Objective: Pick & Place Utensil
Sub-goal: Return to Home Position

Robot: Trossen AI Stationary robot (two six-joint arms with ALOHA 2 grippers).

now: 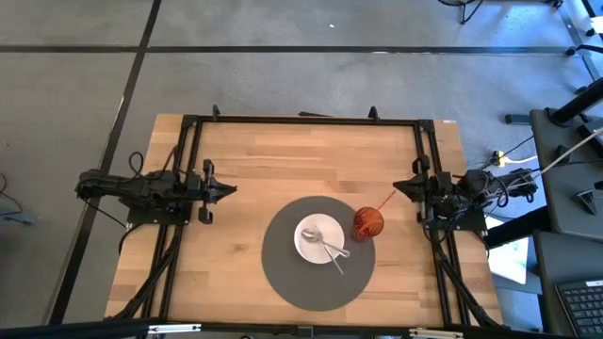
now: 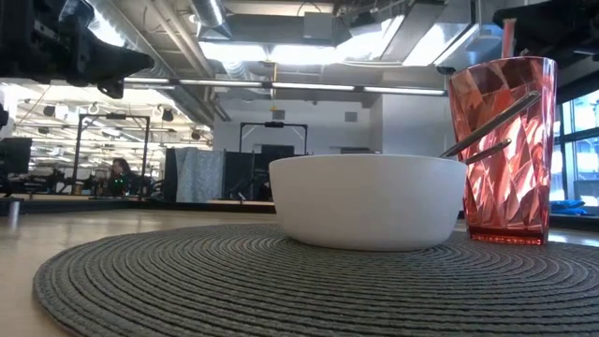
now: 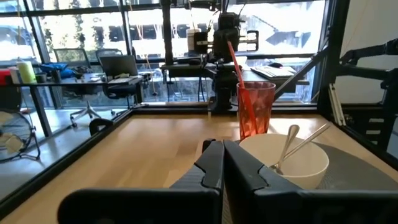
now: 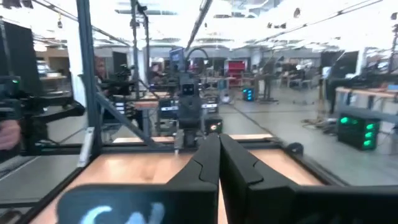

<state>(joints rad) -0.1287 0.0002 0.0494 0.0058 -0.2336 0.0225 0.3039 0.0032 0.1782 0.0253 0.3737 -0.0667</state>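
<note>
A white bowl [image 1: 319, 239] sits on a round grey woven placemat [image 1: 283, 268] in the high view. Two metal utensils [image 1: 332, 249] lean in the bowl, handles over its rim; they also show in the left wrist view [image 3: 292, 144]. A red faceted cup [image 1: 367, 223] with a red straw [image 1: 384, 201] stands on the mat's right edge. My left gripper [image 1: 233, 189] rests shut at the table's left side, well clear of the bowl. My right gripper [image 1: 398, 186] rests shut at the right side, near the straw's tip.
The wooden table [image 1: 283, 160] is framed by a black metal rail [image 1: 301, 120]. Bare wood lies between the mat and the far edge. Desks, chairs and equipment fill the room beyond the table.
</note>
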